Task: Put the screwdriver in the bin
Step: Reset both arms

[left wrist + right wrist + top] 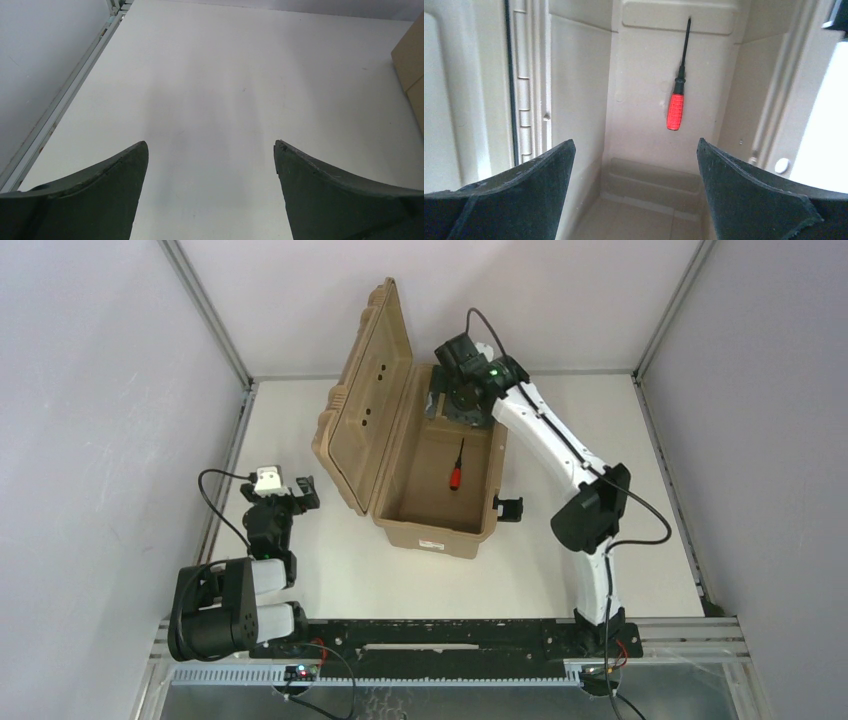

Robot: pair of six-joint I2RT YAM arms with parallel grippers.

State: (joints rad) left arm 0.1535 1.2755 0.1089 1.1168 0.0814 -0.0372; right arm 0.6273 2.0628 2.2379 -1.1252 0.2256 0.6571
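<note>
The screwdriver, with a red handle and thin dark shaft, lies on the floor inside the bin, a tan box with its ribbed lid standing open to the left. In the right wrist view the screwdriver lies on the bin floor ahead of my fingers. My right gripper hangs over the bin's far end, open and empty. My left gripper is open and empty over bare table, left of the bin.
A black latch sticks out from the bin's right side. A white label is on its front wall. The table's metal rail runs along the left. The bin's corner shows at the left wrist view's right edge.
</note>
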